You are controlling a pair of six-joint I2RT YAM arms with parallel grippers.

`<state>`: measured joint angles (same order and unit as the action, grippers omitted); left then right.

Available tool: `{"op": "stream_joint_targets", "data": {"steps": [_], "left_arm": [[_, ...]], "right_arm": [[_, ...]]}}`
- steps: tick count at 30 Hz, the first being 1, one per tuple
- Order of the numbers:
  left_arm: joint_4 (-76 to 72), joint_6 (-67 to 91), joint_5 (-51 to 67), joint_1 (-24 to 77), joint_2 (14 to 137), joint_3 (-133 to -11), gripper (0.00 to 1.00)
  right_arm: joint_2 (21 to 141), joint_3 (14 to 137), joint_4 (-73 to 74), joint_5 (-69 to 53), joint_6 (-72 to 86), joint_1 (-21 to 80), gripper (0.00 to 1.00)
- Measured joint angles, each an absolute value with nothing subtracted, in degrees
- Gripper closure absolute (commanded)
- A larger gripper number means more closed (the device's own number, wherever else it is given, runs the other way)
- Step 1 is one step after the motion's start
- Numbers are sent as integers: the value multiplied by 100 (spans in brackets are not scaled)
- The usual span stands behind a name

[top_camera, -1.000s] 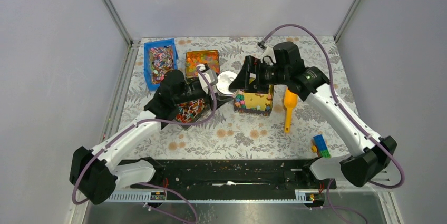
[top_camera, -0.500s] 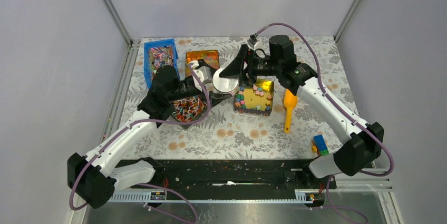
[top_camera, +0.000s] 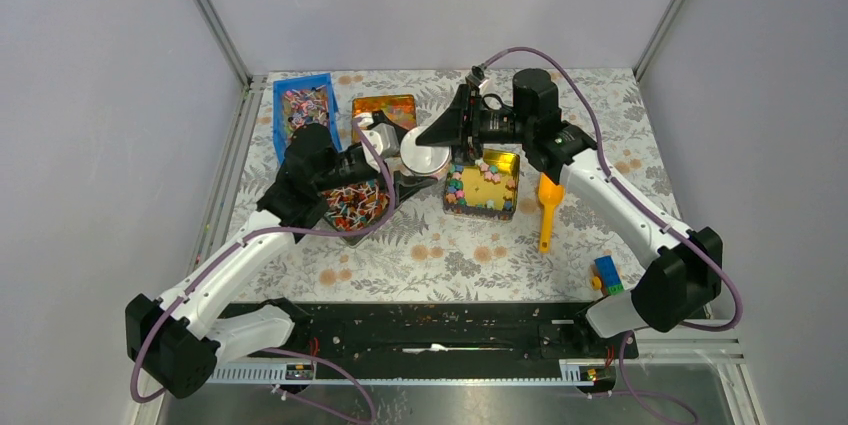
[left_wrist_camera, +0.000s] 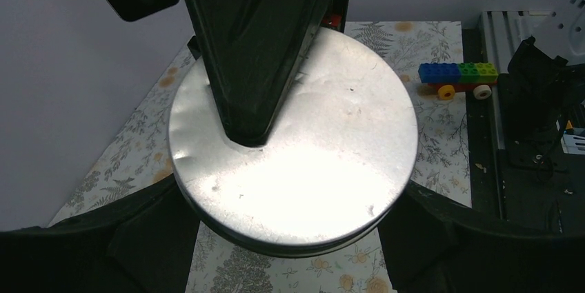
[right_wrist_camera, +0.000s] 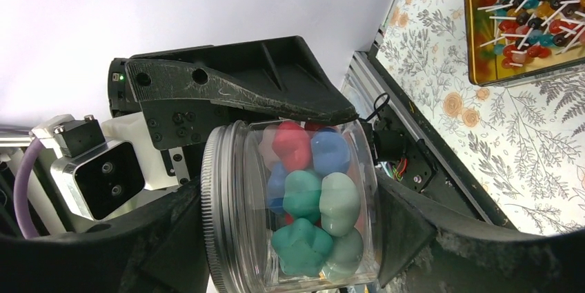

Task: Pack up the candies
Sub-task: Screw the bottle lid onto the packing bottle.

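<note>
A clear jar (right_wrist_camera: 296,203) with a silver lid (left_wrist_camera: 310,169) holds pink, blue and green candies (right_wrist_camera: 324,203). It hangs above the table's middle (top_camera: 425,157). My left gripper (left_wrist_camera: 293,231) is shut on the jar's round sides. My right gripper (right_wrist_camera: 290,217) is shut on the jar end to end, with one finger (left_wrist_camera: 255,45) flat on the lid and the other against the base. More loose candies lie in a gold tin (top_camera: 483,183) just right of the jar.
A tray of lollipops (top_camera: 355,207) sits under my left arm. A blue bin (top_camera: 303,110) and a tin of orange beads (top_camera: 385,107) stand at the back left. An orange scoop (top_camera: 548,207) lies right of the gold tin, and a toy brick car (top_camera: 608,275) lies near the right base.
My right gripper swung left from above the gold tin to the jar, and its jaws narrowed around it. My left arm raised the jar slightly.
</note>
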<state>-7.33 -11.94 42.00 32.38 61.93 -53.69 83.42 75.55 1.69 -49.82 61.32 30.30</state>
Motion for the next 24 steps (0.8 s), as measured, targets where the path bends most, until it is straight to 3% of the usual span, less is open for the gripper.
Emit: {"op": "stream_joint_targets", "data": {"steps": [2, 6, 12, 15, 19, 20, 24], "left_arm": [[-727, -1194, 4204, 3232, 6193, -5395, 43], [-709, -1212, 4209, 3232, 6200, -5481, 43], [-701, -1219, 4289, 3251, 6278, -5666, 43], [-705, -1221, 4292, 3251, 6333, -5693, 43], [-602, -1090, 4313, 3249, 6386, -5706, 44], [-593, -1100, 4316, 3249, 6386, -5710, 44], [-589, -1107, 4316, 3249, 6386, -5712, 44]], "right_arm": [[8346, 7544, 86, -5015, 6171, 3030, 23], [8346, 7537, -75, -5070, 6381, 3033, 6], [8370, 7406, -427, -5223, 6799, 3059, 8], [8412, 7404, -497, -5293, 6906, 3061, 27], [8444, 7395, -624, -5400, 6875, 3059, 94], [8460, 7395, -646, -5411, 6890, 3059, 100], [8475, 7395, -668, -5450, 6930, 3052, 100]]}}
